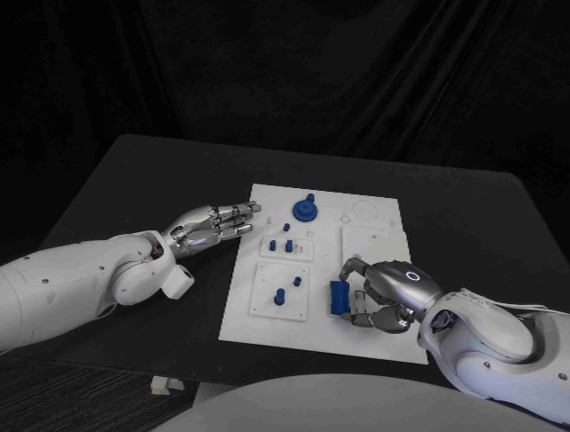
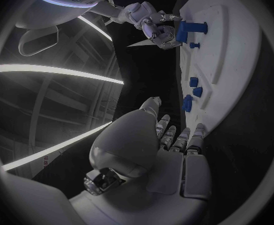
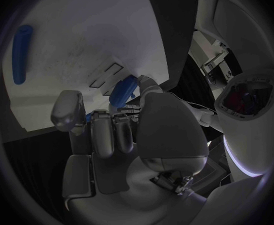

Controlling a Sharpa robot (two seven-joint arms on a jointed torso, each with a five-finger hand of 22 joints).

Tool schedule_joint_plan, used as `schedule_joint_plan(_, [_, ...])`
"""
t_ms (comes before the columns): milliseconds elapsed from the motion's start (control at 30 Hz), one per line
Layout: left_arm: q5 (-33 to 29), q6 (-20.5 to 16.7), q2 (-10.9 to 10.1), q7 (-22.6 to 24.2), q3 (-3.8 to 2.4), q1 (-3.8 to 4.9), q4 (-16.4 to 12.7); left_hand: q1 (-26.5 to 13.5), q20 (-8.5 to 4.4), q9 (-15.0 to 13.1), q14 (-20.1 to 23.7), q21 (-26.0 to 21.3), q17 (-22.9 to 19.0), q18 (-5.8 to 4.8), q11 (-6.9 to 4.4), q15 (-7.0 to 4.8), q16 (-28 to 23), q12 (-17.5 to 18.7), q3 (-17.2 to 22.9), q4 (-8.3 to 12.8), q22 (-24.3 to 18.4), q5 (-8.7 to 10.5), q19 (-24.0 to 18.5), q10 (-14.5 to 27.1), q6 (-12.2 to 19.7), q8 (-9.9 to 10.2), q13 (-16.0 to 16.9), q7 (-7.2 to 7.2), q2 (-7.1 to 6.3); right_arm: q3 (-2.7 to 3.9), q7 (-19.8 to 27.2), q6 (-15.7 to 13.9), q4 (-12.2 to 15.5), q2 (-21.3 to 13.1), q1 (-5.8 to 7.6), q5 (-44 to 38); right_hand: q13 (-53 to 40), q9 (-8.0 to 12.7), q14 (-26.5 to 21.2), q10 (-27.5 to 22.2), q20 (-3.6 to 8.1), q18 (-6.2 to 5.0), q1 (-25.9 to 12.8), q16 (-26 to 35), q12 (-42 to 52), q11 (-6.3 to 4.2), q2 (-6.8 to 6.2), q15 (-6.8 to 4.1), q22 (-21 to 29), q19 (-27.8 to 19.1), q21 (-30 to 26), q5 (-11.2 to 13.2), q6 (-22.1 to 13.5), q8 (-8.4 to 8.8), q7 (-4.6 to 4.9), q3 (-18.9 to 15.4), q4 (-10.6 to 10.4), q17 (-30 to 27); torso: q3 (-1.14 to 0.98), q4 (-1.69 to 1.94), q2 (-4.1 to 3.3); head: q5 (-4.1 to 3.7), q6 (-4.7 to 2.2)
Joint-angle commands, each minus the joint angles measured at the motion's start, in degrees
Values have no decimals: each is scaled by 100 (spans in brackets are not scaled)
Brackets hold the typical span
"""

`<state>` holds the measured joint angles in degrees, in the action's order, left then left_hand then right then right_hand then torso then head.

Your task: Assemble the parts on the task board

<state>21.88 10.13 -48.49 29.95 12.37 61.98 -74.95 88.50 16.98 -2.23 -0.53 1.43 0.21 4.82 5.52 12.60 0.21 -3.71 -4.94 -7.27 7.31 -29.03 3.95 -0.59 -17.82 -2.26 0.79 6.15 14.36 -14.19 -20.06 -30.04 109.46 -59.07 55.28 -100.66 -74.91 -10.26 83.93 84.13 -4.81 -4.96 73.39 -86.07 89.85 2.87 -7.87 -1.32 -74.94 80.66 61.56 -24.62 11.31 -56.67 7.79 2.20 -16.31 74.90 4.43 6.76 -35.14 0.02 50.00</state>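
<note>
Right robot hand grips a blue part over the board's near edge

Nearest, the right robot hand [image 1: 386, 297] pinches a blue cylinder part [image 1: 339, 296] above the white task board [image 1: 375, 342]; tilted entry could jam or drop it. Farther off, the left robot hand [image 1: 213, 224] hovers empty, loosely spread, beside the board on the bench [image 1: 129, 180].

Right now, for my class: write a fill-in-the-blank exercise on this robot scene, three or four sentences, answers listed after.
1. The blue part near the board's front edge is held by the robot's ____ hand.
2. The left hand holds ____.
3. The board on the black table is coloured ____.
4. The left hand hovers beside the board's ____ edge.

Missing words: right; nothing; white; left
</note>
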Motion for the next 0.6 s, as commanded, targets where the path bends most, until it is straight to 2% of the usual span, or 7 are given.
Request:
schedule_joint_plan(33, [-33, 73, 18, 27, -2, -14, -7, -37, -3, -4, -15, 36, 4, -109, 37, 44, 6, -37, 34, 5, 6, 15, 46, 12, 0, -4, 5, 37, 33, 0, -136, 77, -34, 40, -17, -11, -1459, -15, 362, 543, 13, -68, 27, 40, -19, -29, 43, -14, -758, -26, -30, -43, 45, -41, 23, 42, 1, 526, 3, 5, -2, -6, 0])
schedule_joint_plan(267, [-33, 84, 17, 22, -2, -15, -8, -46, -3, -4, -16, 37, 5, -108, 46, 49, 7, -41, 46, 5, 0, 14, 46, 10, -1, -4, 6, 42, 32, 0, -155, 92, -78, 95, -19, -11, -1467, -74, 360, 550, 25, -69, 154, 45, -14, -40, 50, -25, -756, -26, -44, -75, 90, -188, -1, 73, 59, 515, 0, 10, -2, -4, 0])
schedule_joint_plan(400, [-33, 88, 14, 18, -2, -16, -5, -46, -3, -4, -16, 37, 5, -108, 46, 49, 7, -41, 46, 5, 0, 14, 46, 10, -1, -4, 6, 42, 32, 0, -132, 62, -82, 106, -20, -11, -1487, -124, 362, 568, 34, -67, 354, 44, 0, -49, 62, -33, -760, -18, -37, -147, 75, -309, -15, 129, 164, 518, -3, 5, -5, -5, 0])
schedule_joint_plan(467, [-33, 90, 14, 17, -2, -17, -5, -46, -3, -4, -16, 37, 5, -108, 46, 49, 7, -41, 46, 5, 0, 14, 46, 10, -1, -4, 6, 42, 32, 0, -102, 23, -83, 105, -20, -11, -1507, -191, 370, 585, 47, -62, 373, 34, 14, -72, 104, -50, -769, -3, -9, -438, 146, -456, -37, 159, 168, 537, -3, 5, -5, -1, 0])
schedule_joint_plan(533, [-33, 91, 16, 16, -2, -17, -5, -46, -3, -4, -16, 37, 5, -108, 46, 49, 7, -41, 46, 5, 0, 14, 46, 10, -1, -4, 6, 42, 32, 0, -70, -16, -80, 102, -21, -11, -1509, -216, 375, 587, 57, -59, 363, 28, 15, -88, 122, -64, -773, 5, 7, -603, 171, -509, -48, 173, 159, 550, -2, 3, -4, 2, 0])
schedule_joint_plan(567, [-33, 92, 16, 16, -2, -17, -4, -46, -3, -4, -16, 37, 5, -108, 46, 49, 7, -41, 46, 5, 0, 14, 46, 10, -1, -4, 6, 42, 32, 0, -53, -37, -76, 99, -21, -11, -1509, -237, 379, 587, 72, -56, 326, 24, 15, -110, 146, -82, -779, 15, 25, -878, 224, -554, -61, 194, 124, 557, -1, 3, -4, 2, 0])
schedule_joint_plan(600, [-33, 93, 16, 15, -2, -18, -4, -46, -3, -4, -16, 37, 5, -108, 46, 49, 7, -41, 46, 5, 0, 14, 46, 10, -1, -4, 6, 42, 32, 0, -38, -55, -72, 97, -21, -11, -1509, -246, 382, 587, 82, -55, 310, 21, 15, -123, 151, -93, -780, 19, 32, -1022, 258, -574, -71, 210, 110, 564, -2, 2, -3, 3, 0])
